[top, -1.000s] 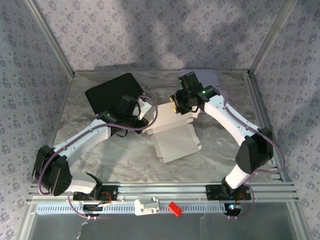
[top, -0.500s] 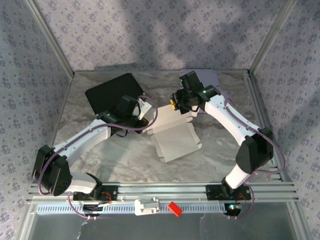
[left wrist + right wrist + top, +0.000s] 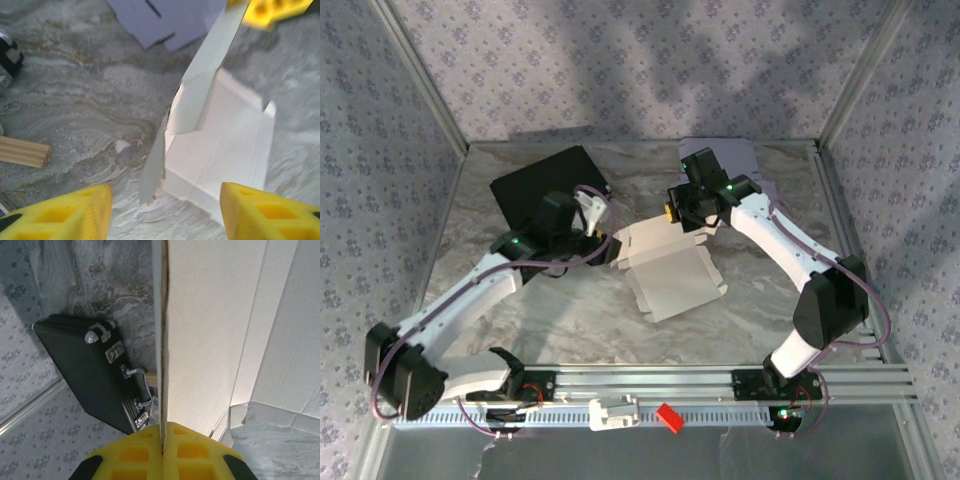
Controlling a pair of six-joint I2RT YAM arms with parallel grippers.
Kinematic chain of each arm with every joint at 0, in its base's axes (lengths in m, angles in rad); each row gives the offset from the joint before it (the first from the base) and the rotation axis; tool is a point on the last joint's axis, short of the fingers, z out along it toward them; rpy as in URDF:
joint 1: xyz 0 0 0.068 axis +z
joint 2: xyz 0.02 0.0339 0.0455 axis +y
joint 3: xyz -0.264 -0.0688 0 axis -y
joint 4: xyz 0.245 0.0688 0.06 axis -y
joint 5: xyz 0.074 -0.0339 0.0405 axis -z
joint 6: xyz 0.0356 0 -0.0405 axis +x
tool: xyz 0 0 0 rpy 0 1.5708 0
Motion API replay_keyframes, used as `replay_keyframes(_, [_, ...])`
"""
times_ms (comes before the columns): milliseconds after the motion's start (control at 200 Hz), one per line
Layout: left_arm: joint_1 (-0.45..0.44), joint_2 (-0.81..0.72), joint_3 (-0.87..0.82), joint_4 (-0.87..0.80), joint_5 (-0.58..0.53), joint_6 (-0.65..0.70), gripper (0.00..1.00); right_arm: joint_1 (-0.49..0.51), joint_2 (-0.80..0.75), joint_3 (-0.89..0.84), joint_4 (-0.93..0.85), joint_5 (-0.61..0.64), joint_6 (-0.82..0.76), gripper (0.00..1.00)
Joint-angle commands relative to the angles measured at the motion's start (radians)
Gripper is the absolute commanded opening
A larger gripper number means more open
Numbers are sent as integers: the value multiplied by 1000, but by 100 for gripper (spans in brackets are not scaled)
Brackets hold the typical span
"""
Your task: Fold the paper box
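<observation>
Two cues: with right gripper (image 3: 162, 440) clamped on paper box (image 3: 670, 280) wall (image 3: 210, 340), bring wide-open left gripper (image 3: 165, 210) squarely around side flap (image 3: 152, 175).

Overhead view looks down; both wrist views closely share the box (image 3: 672, 282).

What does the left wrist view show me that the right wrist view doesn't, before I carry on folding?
Left wrist, not right wrist: the open left gripper, nothing between its fingers; lavender sheets at the far edge; a wooden block on the left. Right wrist, not left wrist: the black case with its handle, and the patterned wall. Both: the white paper box, the marbled table, and the right gripper shut on the box's raised panel, blurred in the left wrist view.
</observation>
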Motion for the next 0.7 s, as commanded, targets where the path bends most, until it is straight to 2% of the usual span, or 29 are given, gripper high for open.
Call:
replay_keyframes(0, [14, -52, 58, -61, -8, -168, 64, 10, -45, -23, 12, 60, 65, 0])
replay_keyframes(40, [36, -50, 91, -96, -13, -215, 66, 15, -47, -25, 12, 72, 73, 0])
replay_keyframes(155, [98, 23, 195, -144, 60, -377, 68, 26, -45, -22, 2, 86, 90, 0])
replay_keyframes(210, [90, 80, 254, -155, 98, -430, 67, 30, -44, -20, -6, 86, 95, 0])
replay_keyframes(400, [44, 188, 372, -176, 57, -639, 64, 30, -45, -23, -8, 95, 102, 0])
replay_keyframes(700, [1, 275, 416, -160, 63, -722, 64, 30, -48, -23, 0, 91, 106, 0])
